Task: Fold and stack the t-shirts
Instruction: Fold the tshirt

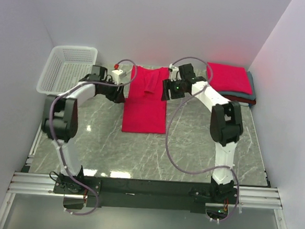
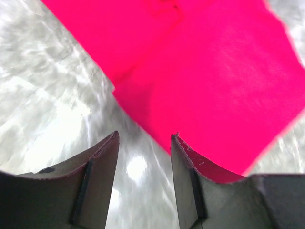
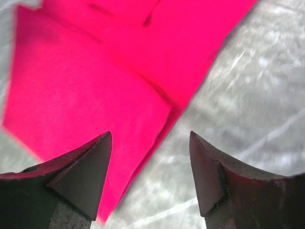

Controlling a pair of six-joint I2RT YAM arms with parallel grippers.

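**Long red strip lies flat, both grippers open at its sides**

**Top external.** Nearest the camera is the metal rail (image 1: 147,187) that carries the two arm bases. Beyond it is the grey marble-patterned table (image 1: 139,150), glossy and smooth. At its middle lies the crimson t-shirt (image 1: 145,101), a long narrow rectangle with its sides turned in. The left gripper (image 1: 120,93) sits just beside its left edge and the right gripper (image 1: 166,89) is over its right edge. At the far right is the folded stack (image 1: 228,78), bright red on top with grey and dark red edges showing underneath. The white lattice basket (image 1: 69,69) stands at the far left.

**Left wrist.** The dark, flat-faced fingers (image 2: 102,162) stand moderately apart. Only bare marble shows in the gap, so nothing is held. The shirt (image 2: 214,86) lies just ahead as matte, soft cloth with a shallow crease.

**Right wrist.** The pointed fingertips (image 3: 95,157) are spread wide and hold nothing. The shirt's layered edge (image 3: 143,109) runs beneath the gap, and two plies are visible.

**The step in hand.** The step appears to be the crosswise fold. To do it well, each gripper should pinch a matching corner through both plies. The two should then lift together and level, and lay the end squarely on the other end. The slick tabletop will probably let the cloth slide, so the carry should be slow and low.
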